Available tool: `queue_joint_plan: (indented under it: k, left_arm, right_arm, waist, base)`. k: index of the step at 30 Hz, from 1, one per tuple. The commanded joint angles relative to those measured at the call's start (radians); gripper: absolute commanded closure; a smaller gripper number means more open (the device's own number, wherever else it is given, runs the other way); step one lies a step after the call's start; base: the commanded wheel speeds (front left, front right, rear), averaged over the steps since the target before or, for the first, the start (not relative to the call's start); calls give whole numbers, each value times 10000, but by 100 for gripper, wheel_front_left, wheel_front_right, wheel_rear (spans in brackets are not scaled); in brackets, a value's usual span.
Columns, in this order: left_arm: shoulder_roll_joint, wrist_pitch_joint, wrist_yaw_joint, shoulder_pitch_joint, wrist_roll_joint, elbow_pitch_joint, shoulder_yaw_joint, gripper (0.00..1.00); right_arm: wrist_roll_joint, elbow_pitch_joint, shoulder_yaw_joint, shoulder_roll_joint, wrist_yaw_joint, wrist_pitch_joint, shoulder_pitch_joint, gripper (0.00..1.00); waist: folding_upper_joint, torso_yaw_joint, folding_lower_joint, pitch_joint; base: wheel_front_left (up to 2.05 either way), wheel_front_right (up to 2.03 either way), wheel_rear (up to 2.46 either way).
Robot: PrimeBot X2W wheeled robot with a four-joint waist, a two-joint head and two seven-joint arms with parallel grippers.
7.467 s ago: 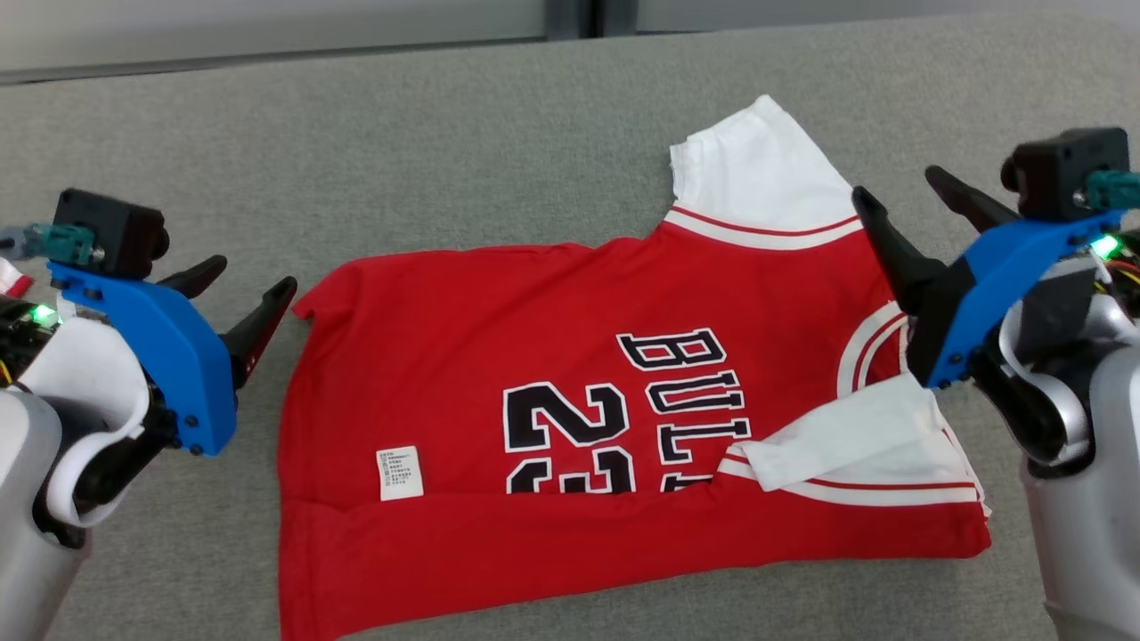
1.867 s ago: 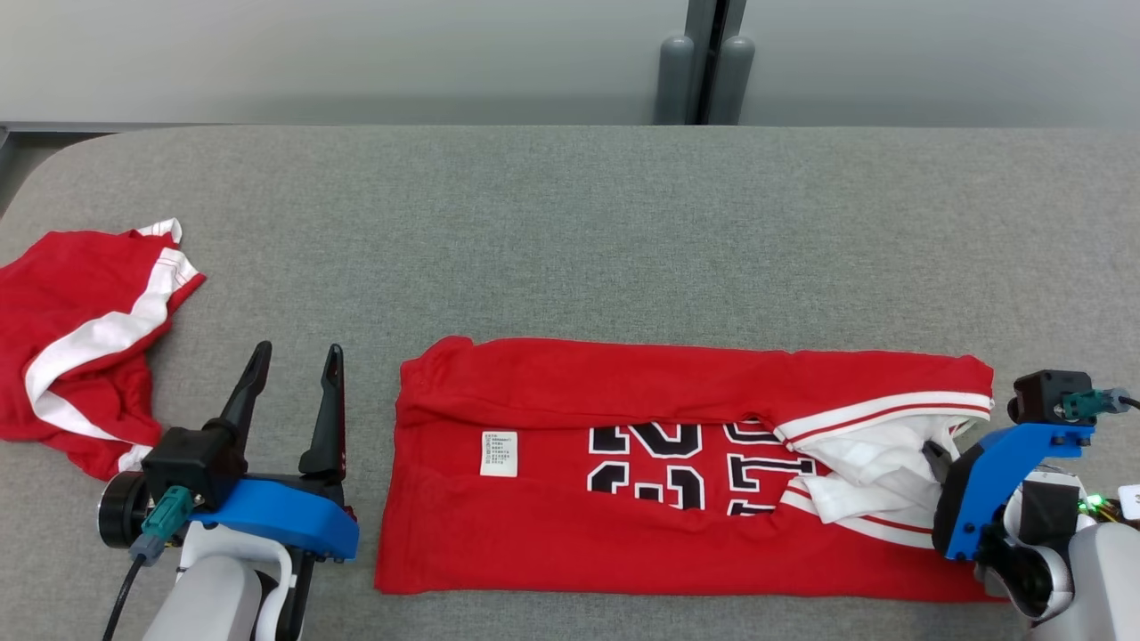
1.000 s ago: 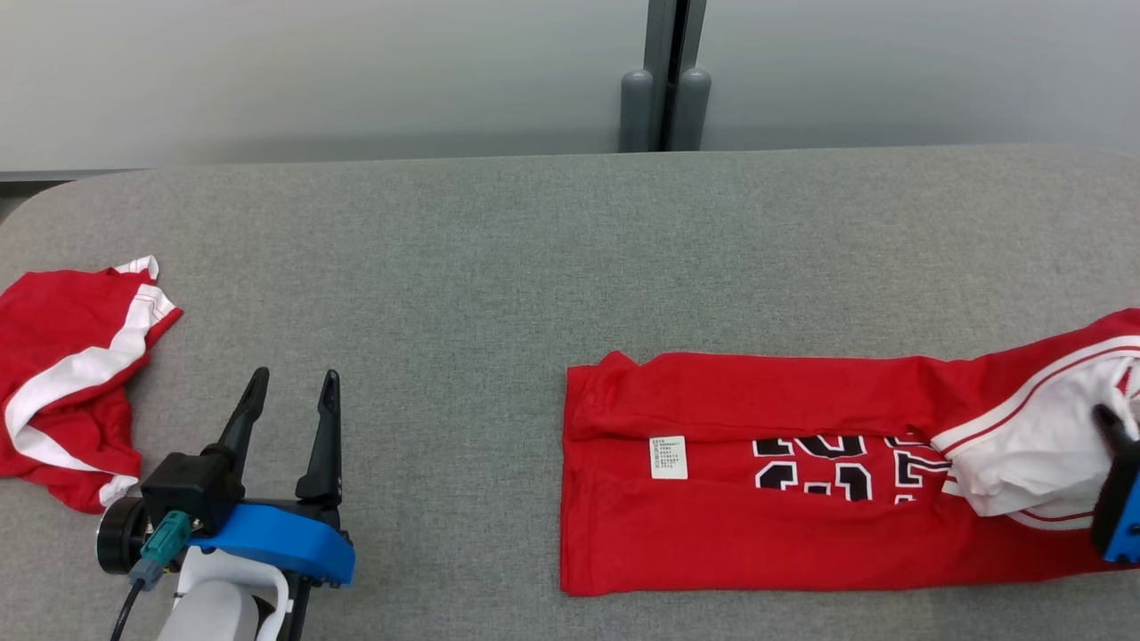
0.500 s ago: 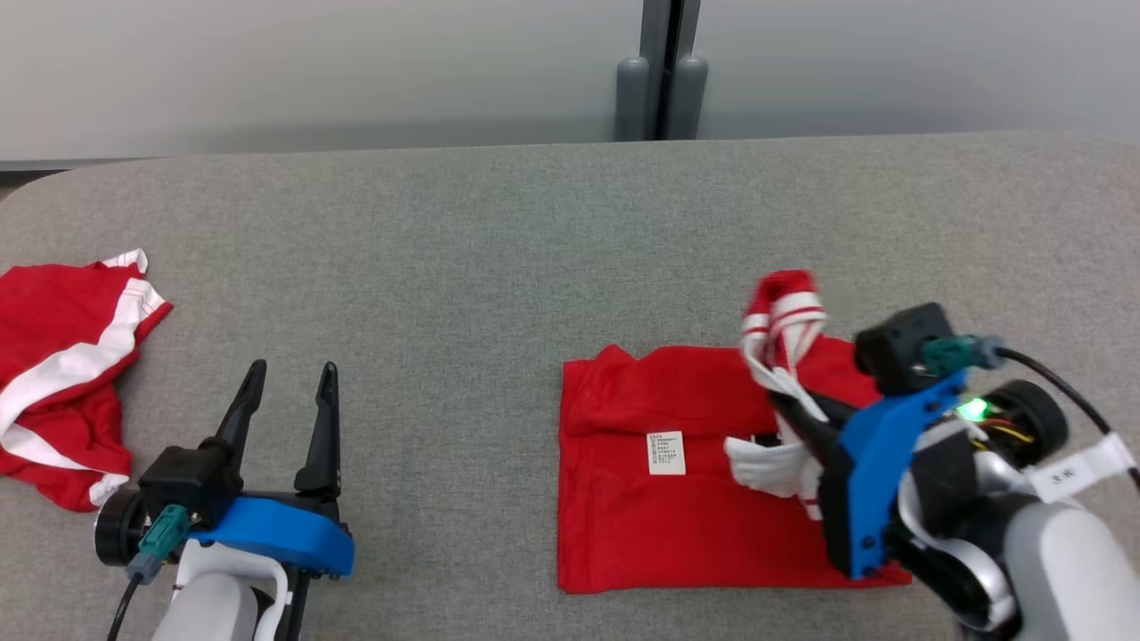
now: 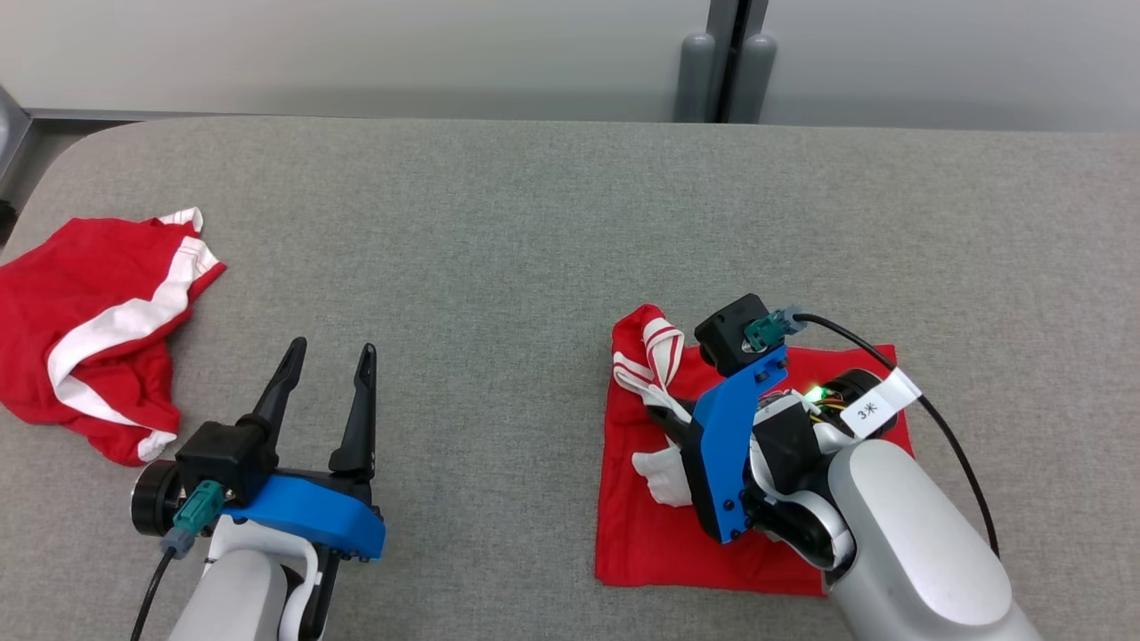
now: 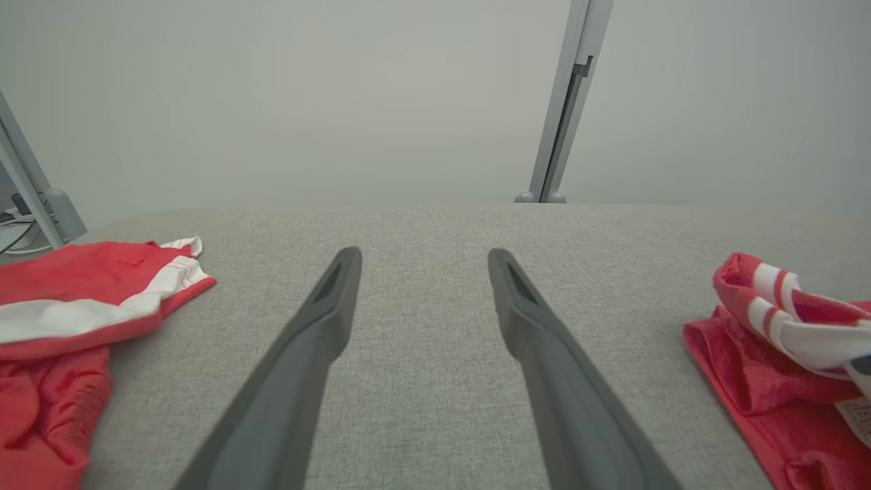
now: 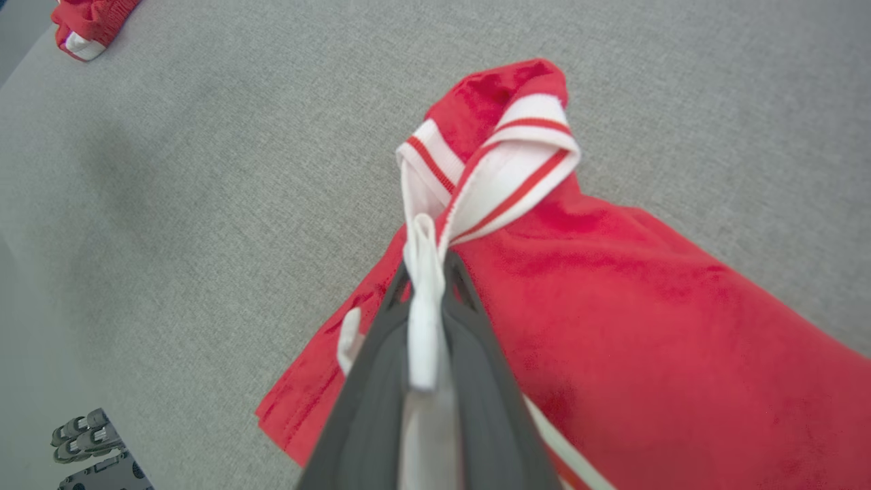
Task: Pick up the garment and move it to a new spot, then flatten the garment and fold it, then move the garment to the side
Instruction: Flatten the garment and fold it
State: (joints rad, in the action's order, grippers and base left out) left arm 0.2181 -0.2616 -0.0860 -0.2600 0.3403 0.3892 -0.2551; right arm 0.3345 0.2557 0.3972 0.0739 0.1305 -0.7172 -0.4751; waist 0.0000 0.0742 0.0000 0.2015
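While the right gripper (image 7: 425, 272) is squeezed tight on a white bit of the red shirt (image 5: 659, 534), the shirt lies folded over on the right side of the grey table (image 5: 499, 223). The left gripper (image 5: 331, 347) is wide open with nothing in it, between the shirt and another red cloth (image 5: 89, 329).

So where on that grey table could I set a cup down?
The whole far band of the table along its back edge is bare, as is the strip between the left gripper and the red jersey. Crowded: the right gripper pinching the jersey, and the crumpled red garment far left.
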Motion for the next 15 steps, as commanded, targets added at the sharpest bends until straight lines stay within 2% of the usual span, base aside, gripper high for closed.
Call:
queue_joint_plan:
  k: [1, 2, 7, 12, 15]
  left_arm:
    - [-26, -47, -14, -195, -76, 23, -3, 0]
    - [-44, -47, -18, -182, -73, 36, 3, 0]
    - [-115, -47, -65, -100, -104, 75, 87, 0]
    - [-61, -47, -63, 150, -125, 66, 281, 0]
    - [-45, -47, -55, 240, -144, 32, 368, 0]
  right_arm:
    - [-62, 219, -24, -42, 5, 149, -199, 38]
    - [-92, 413, -29, -78, 5, 259, -257, 0]
    - [76, 653, -133, -156, 5, 929, -486, 0]
    - [286, -119, -835, -150, 5, 1985, -485, 0]
    - [111, -804, -1490, 106, 4, 2437, -111, 0]
  waist:
    - [0, 97, 0, 64]
    - [0, 139, 0, 82]
    - [0, 202, 0, 70]
    - [0, 62, 0, -103]
    - [0, -60, 0, -238]
  base:
    - [0, 0, 0]
    - [0, 0, 0]
    - [0, 0, 0]
    - [0, 0, 0]
    - [0, 0, 0]
